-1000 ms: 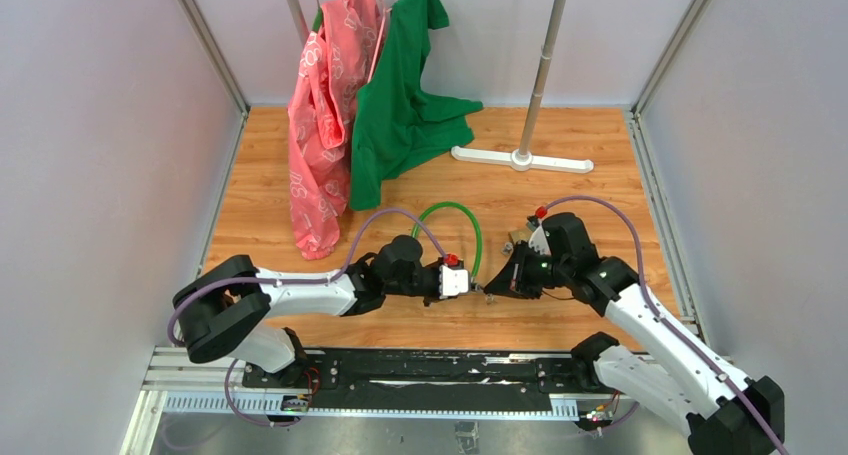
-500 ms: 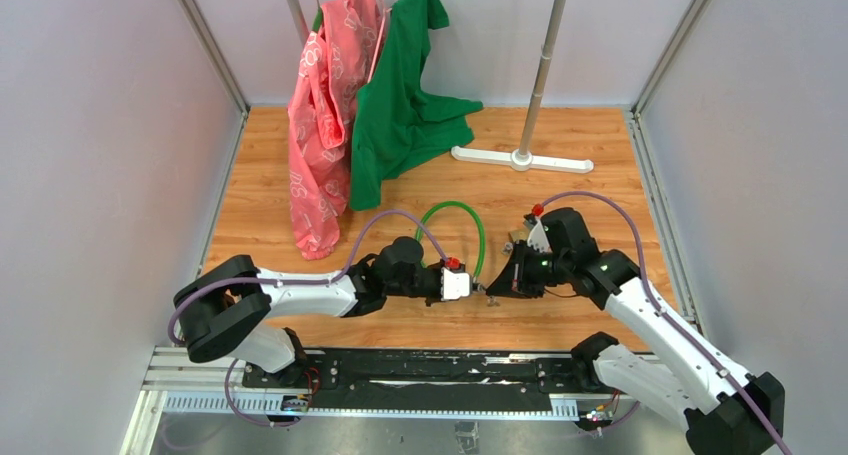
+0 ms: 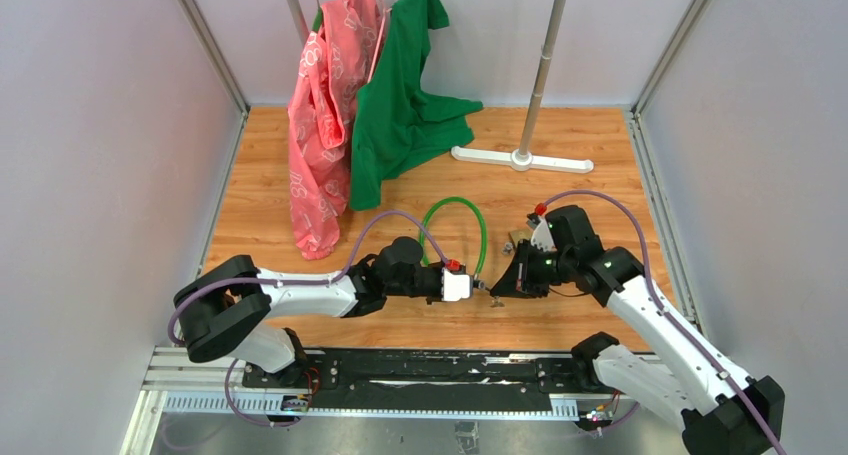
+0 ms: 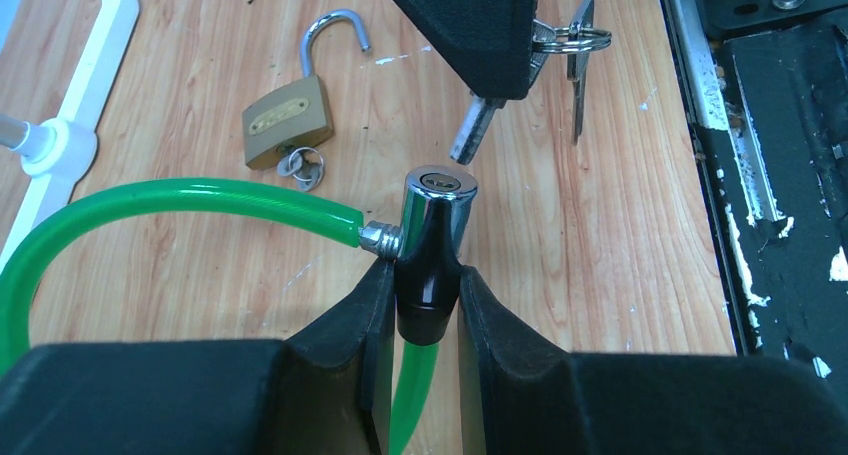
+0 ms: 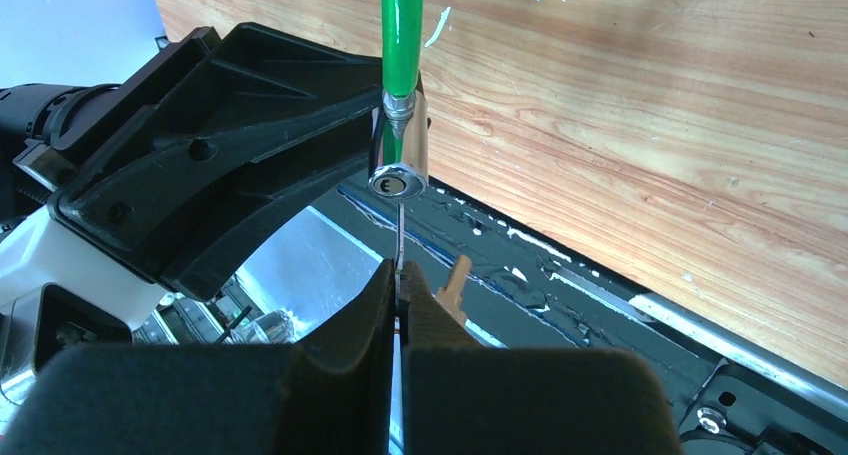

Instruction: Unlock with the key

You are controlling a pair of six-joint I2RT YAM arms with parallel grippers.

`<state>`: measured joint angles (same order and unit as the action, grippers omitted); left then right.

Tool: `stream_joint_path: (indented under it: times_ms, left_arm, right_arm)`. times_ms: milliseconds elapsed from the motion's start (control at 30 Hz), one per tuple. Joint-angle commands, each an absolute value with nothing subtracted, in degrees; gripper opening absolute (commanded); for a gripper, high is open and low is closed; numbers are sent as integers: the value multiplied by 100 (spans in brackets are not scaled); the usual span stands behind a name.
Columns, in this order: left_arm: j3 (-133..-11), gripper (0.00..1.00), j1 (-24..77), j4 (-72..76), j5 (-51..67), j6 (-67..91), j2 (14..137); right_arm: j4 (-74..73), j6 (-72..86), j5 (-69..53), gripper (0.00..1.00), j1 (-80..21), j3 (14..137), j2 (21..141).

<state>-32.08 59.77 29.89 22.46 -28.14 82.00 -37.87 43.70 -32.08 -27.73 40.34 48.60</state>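
My left gripper (image 4: pixel 425 285) is shut on the black body of the green cable lock (image 4: pixel 437 200), with its chrome keyhole end pointing at the right gripper. The lock also shows in the right wrist view (image 5: pixel 399 160). My right gripper (image 5: pixel 400 275) is shut on the key (image 4: pixel 474 130), a thin silvery blade seen edge-on in the right wrist view (image 5: pixel 399 237). The key's tip sits just beside the keyhole face, outside the slot. A ring with a second small key (image 4: pixel 580 45) hangs from the held one. In the top view both grippers, left (image 3: pixel 468 286) and right (image 3: pixel 497 287), meet near the table's front middle.
An open brass padlock (image 4: pixel 288 118) with its bunch of keys (image 4: pixel 302 165) lies on the wood behind the lock. The clothes rack's white base (image 3: pixel 520 158) stands at the back, with pink (image 3: pixel 325 125) and green (image 3: pixel 400 105) garments hanging. The green cable (image 3: pixel 455 215) loops backward.
The right gripper has edged slightly to the right, bringing the key tip no nearer the keyhole. Both grips are unchanged.
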Motion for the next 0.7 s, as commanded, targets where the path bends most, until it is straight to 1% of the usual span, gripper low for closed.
stream_joint_path:
  times_ms: [0,667]
  left_arm:
    - [-3246,0,6056,3426,2221,-3022,8157]
    - [-3279,0,6126,3427,2207,-3023,8195]
  right_arm:
    - [-3935,4255,-3374,0,-2672,4219,4904]
    - [-3674,4312,-3555,0,-2675,4163,5003]
